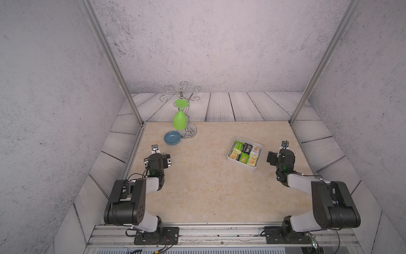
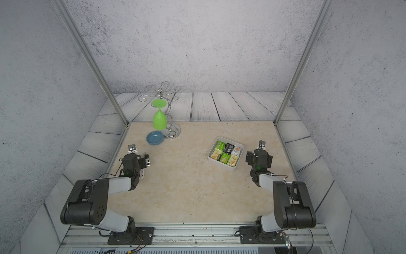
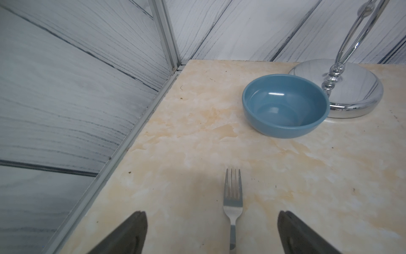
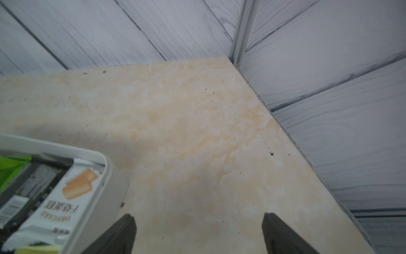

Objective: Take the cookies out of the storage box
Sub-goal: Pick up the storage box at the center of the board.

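1. The storage box (image 1: 240,165) stands on the right half of the table (image 1: 197,193). The cookies (image 1: 245,152) lie flat inside it, close together, with two rows of three on top. I see no packet outside, so I judge the first pick is not yet done.
2. My right gripper (image 4: 198,215) is wide open and empty. It is over bare table just beside one corner of the box and does not touch it. This arm should do the work.
3. My left gripper (image 3: 212,212) is also open and empty, well apart from the box. It is above a fork (image 3: 232,198) and faces a blue bowl (image 3: 285,105). I would leave it there.
4. My first target is the white packet (image 4: 66,193) at the corner nearest my right gripper. Its crimped end seems to rest against the wall, so there is an edge to pinch.
5. I would rise over the wall first and then come down from above, not sideways through the rim.
6. The packets look thin and slippery. I would close on the crimped end or the edges, not on the flat face.
7. The box looks light. A finger pushing the wall may slide or tip it, so I would lift slowly and watch that the box does not rise too.
8. I would put the packet down on bare table near the box.
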Controlling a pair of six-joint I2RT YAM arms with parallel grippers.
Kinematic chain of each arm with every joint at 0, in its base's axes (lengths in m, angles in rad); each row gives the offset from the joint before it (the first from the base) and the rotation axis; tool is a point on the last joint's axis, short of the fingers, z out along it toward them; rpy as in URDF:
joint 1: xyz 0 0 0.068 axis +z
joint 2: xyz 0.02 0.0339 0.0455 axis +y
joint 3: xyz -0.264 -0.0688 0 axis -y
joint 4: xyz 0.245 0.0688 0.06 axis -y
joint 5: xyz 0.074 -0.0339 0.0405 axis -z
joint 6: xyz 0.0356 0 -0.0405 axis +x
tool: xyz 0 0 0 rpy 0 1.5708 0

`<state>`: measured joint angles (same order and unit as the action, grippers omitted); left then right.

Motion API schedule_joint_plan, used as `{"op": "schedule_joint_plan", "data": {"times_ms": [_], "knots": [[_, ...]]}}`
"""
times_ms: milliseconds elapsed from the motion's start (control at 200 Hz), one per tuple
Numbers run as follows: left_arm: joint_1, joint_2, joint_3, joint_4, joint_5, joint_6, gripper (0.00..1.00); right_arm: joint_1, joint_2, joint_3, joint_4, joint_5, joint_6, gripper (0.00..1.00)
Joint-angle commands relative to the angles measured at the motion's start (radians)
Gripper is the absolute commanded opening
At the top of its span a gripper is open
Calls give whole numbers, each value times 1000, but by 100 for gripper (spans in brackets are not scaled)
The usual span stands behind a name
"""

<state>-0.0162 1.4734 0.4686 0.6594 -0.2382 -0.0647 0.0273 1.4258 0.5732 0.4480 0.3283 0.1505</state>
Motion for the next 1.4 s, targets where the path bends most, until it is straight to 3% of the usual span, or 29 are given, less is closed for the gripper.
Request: {"op": "schedule_joint_plan", "data": {"times_ms": [0,95,240,415,480,656,921,1166,1396], "knots": [[-12,-79,105,-185,3,21,99,2,-50,142,-339,118,148,92],[-12,-95,239,-412,14,-41,98,3,-31,282,-610,92,291,89],[-30,-69,429,-647,74,-167,98,4,65,472,-883,-95,422,72],[-49,-51,520,-799,178,-344,98,24,207,630,-1043,-221,477,57],[-55,-41,532,-875,239,-387,98,44,258,684,-1093,-219,468,56],[-84,-50,520,-1079,354,-411,99,67,349,754,-1130,-266,463,38],[-106,-161,425,-1153,414,-408,98,115,364,788,-1152,-255,467,38],[-114,-126,451,-1175,457,-390,98,140,390,784,-1151,-246,479,38],[-117,-119,456,-1176,462,-381,98,142,417,790,-1139,-254,471,29]]}}
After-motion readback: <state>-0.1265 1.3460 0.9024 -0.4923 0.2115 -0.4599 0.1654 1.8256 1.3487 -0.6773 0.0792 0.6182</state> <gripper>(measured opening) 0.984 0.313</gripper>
